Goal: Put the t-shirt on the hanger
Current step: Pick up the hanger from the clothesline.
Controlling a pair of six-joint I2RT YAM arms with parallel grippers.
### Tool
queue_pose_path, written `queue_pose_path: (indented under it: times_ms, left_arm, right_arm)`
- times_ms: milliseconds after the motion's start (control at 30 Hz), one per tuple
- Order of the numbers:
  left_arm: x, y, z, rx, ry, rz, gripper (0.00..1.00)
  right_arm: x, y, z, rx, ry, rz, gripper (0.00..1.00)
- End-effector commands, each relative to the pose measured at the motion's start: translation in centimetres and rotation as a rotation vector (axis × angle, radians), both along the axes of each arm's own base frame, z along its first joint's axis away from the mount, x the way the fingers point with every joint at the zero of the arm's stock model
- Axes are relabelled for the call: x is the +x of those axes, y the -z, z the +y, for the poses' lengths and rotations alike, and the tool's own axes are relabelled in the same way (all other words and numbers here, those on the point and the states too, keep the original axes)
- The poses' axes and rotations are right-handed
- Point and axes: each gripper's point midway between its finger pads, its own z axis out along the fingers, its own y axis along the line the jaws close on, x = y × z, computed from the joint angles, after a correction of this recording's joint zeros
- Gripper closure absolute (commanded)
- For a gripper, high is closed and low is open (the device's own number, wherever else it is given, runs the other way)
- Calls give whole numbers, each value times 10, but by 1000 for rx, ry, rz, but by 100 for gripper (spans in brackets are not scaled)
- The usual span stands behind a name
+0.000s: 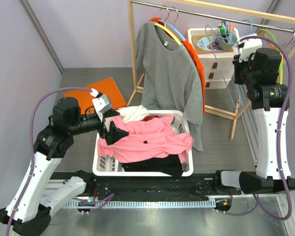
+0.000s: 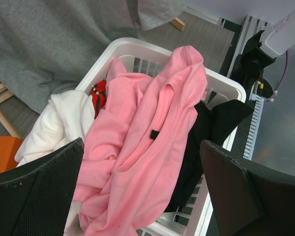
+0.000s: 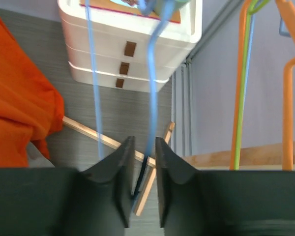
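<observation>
My right gripper [image 3: 143, 147], jaws drawn almost together, is closing around the thin light-blue wire hanger [image 3: 152, 83]; my left gripper [image 2: 141, 147] hangs wide open and empty over the pink cotton t-shirt [image 1: 152, 140] heaped in the white plastic laundry basket [image 1: 103, 164]. I should unhook the hanger slowly, grip firm.

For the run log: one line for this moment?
left gripper open over pink t-shirt in laundry basket | right gripper straddles light-blue hanger, grip unclear
</observation>
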Motion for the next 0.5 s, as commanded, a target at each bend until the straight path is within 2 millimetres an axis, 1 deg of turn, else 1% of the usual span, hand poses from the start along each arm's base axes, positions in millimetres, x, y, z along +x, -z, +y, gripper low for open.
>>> queue_pose_path:
  times_ms: [0, 100, 133, 200, 300, 400, 433, 467]
  left_arm:
    - [2, -13, -4, -35, 16, -36, 0]
    - [3, -14, -4, -34, 11, -38, 0]
    - [4, -13, -4, -32, 9, -38, 0]
    - [4, -13, -4, -30, 8, -39, 0]
    - [5, -11, -4, -27, 9, -36, 0]
    - [6, -12, -5, -26, 11, -37, 0]
    - [7, -12, -4, -25, 8, -39, 0]
    - [7, -11, -4, -24, 9, -39, 0]
  right_arm:
    - [5, -36, 10, 25, -57, -153, 85]
    - [9, -40, 7, 27, -42, -176, 99]
    - [10, -40, 7, 31, -42, -179, 99]
    - [10, -49, 9, 40, -51, -226, 99]
    - [-1, -64, 10, 47, -54, -312, 99]
    - [-4, -67, 10, 51, -52, -341, 99]
    - [-8, -71, 16, 55, -88, -362, 99]
    - [-10, -73, 17, 55, -93, -373, 99]
